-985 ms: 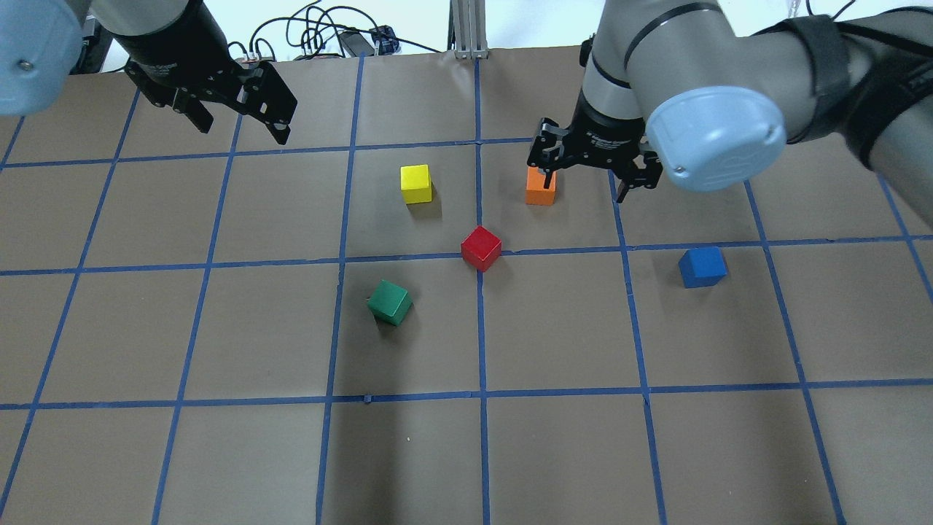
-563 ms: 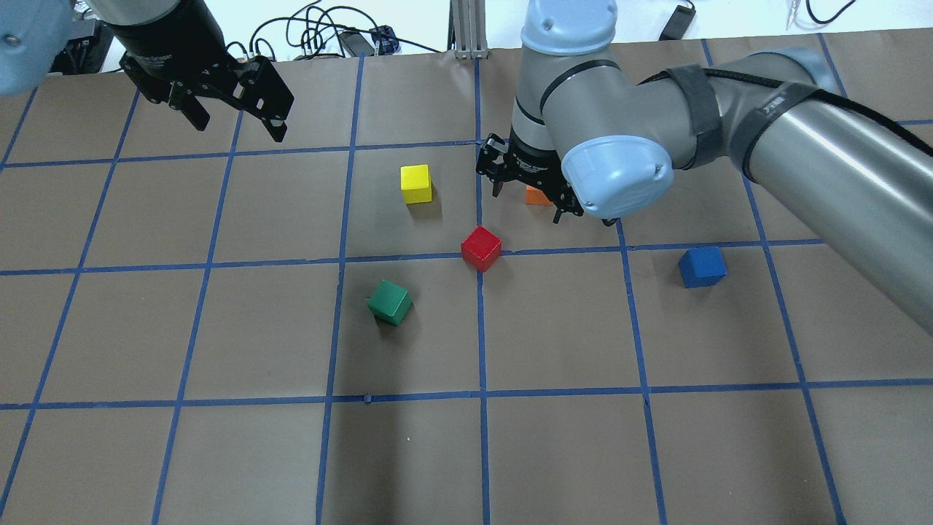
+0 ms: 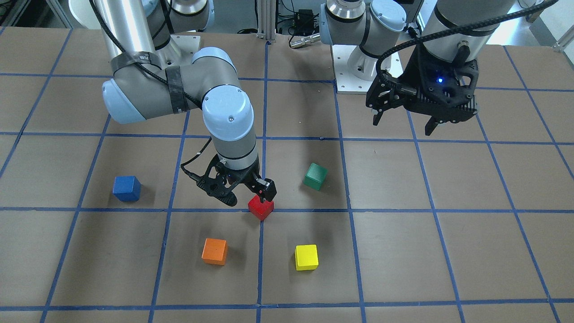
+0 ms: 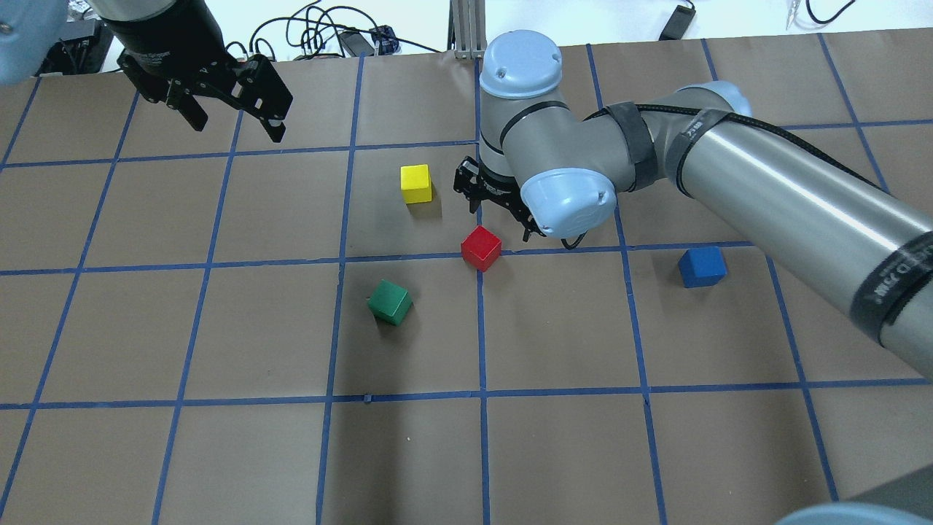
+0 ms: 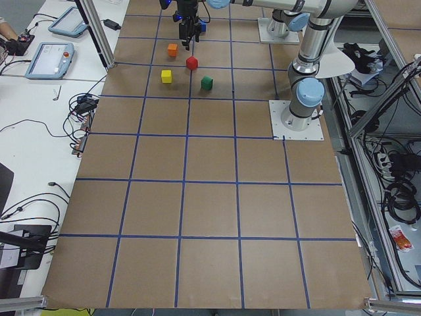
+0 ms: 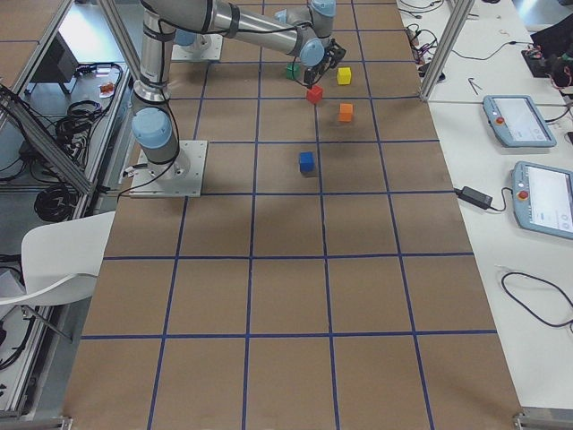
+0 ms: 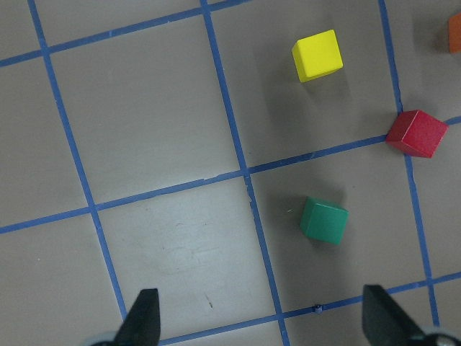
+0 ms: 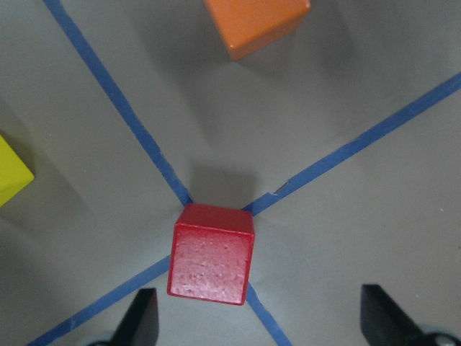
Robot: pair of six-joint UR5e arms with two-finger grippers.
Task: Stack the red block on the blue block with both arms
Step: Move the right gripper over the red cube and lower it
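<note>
Directly under the right gripper [image 8: 261,317] sits the red block [image 8: 211,254], on the crossing of two blue tape lines [image 8: 338,148]. The jaws are spread wide with nothing held. In the right wrist view the block lies between the two fingertips [image 8: 140,317], nearer this one than the other, with a gap on either side. It is nearly square to the fingers. From the front the gripper hangs low over it, one finger just behind the block's top edge; contact cannot be made out.

The blue block [image 4: 702,266] rests flat on the table [image 4: 568,343], well apart from the right gripper, off beside its forearm.

The orange block [image 8: 258,21] and yellow block [image 8: 11,176] lie just beyond the right gripper.

The left gripper [image 4: 237,125] hangs high, far from both blocks, its jaws parted and empty.
</note>
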